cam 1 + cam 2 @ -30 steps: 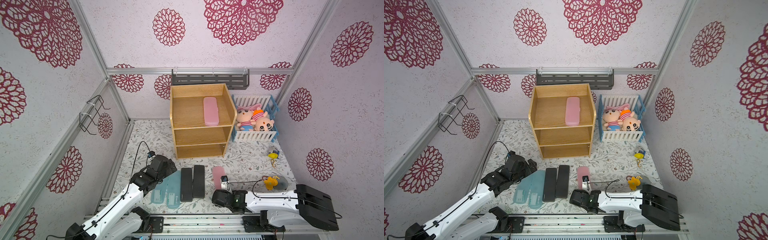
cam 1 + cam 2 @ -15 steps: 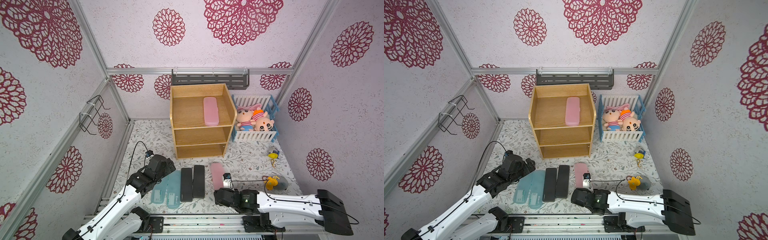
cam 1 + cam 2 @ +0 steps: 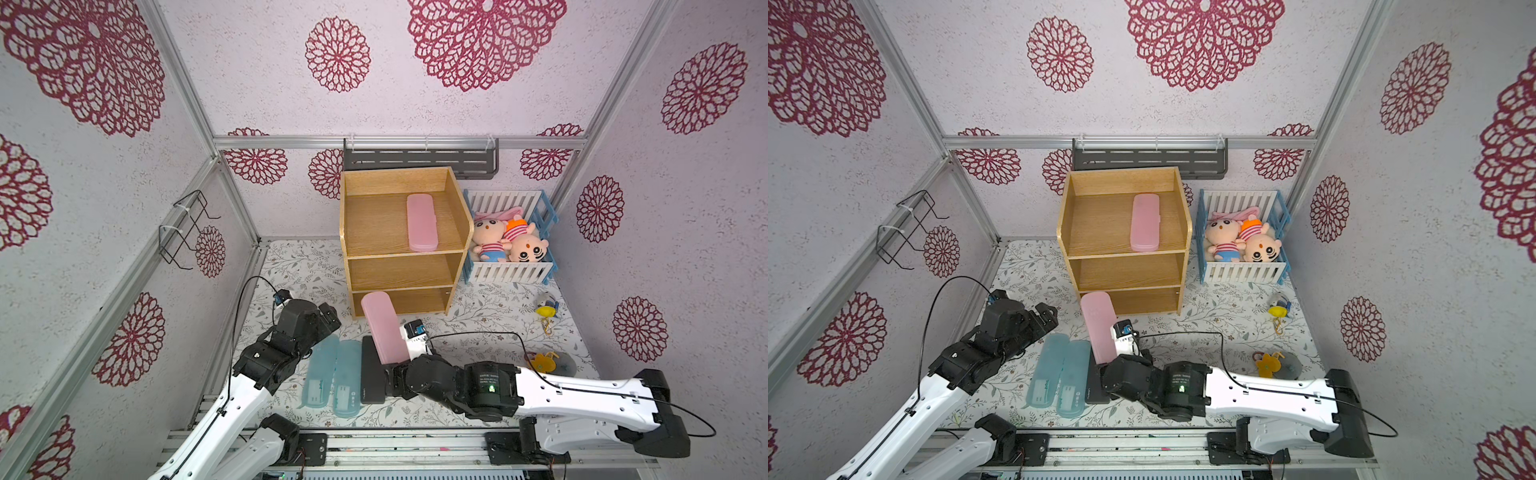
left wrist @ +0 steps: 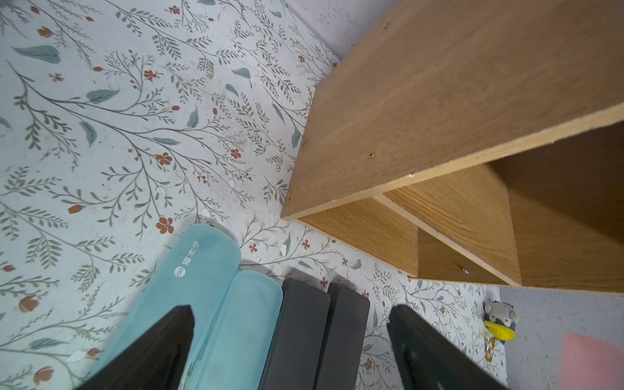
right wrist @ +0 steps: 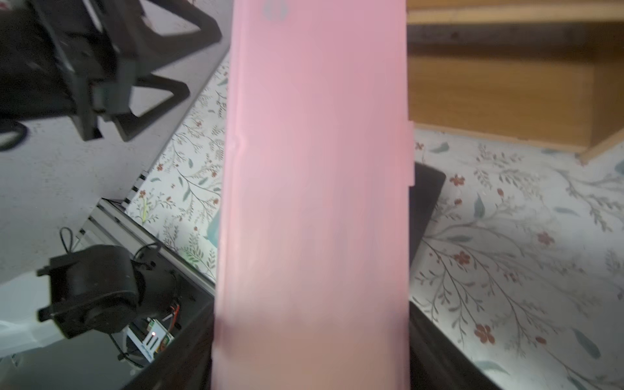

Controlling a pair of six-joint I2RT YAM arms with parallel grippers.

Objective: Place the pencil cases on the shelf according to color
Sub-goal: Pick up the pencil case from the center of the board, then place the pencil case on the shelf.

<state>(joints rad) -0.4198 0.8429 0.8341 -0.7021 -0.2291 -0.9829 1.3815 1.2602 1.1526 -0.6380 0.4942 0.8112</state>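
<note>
I am on the second pink one. My right gripper (image 3: 397,365) is clamped on the near end of the pink pencil case (image 3: 381,326), which hangs tilted just in front of the shelf's (image 3: 374,224) bottom tier. The other pink case (image 3: 422,222) lies on the shelf's top deck, so I judge that next I must raise mine above the shelf's front edge and lay it alongside.

My left gripper (image 3: 330,320) hovers spread and empty in front of the shelf, over the blue cases (image 4: 216,287) and black cases (image 4: 324,324).

A floral mat (image 3: 478,320) covers the table. Rosette-papered walls enclose it, and a toy crib (image 3: 509,272) stands beside the shelf.
</note>
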